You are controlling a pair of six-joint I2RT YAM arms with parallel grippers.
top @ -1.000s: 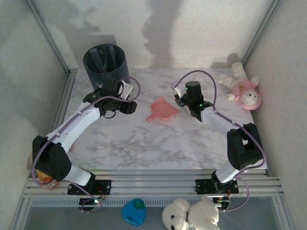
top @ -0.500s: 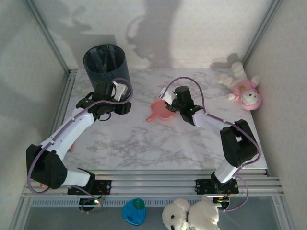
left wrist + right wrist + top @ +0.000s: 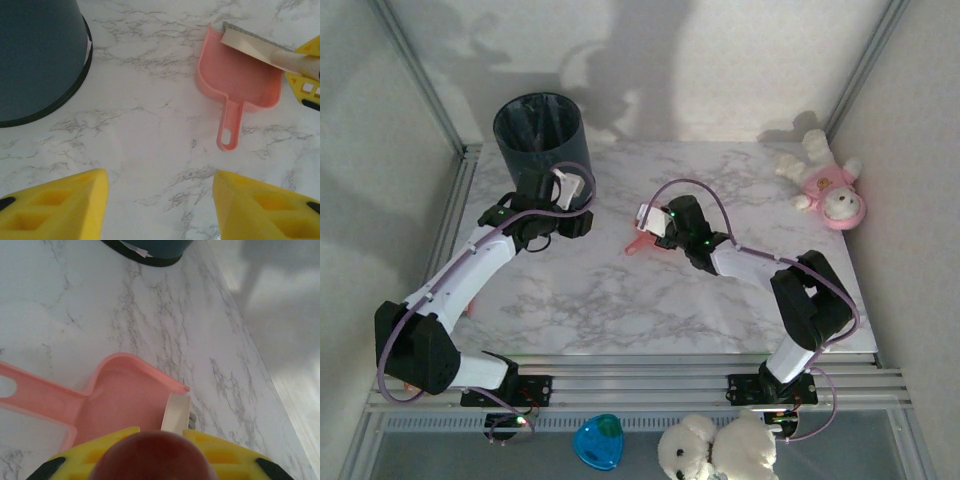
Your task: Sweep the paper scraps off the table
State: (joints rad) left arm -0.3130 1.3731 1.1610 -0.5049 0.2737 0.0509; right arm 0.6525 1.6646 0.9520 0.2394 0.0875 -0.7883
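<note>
- While the right gripper's jaws pinched a brush over the pink dustpan on the bench, the left gripper's jaws stood spread.
- The dark bin sat at their ten o'clock.

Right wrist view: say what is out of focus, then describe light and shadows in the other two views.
Right wrist: the brush and yellow fingers blur up close; the dustpan is sharper. Left wrist: even light, no glare on the table. Top: dim, broad soft shadows on the back wall.
</note>
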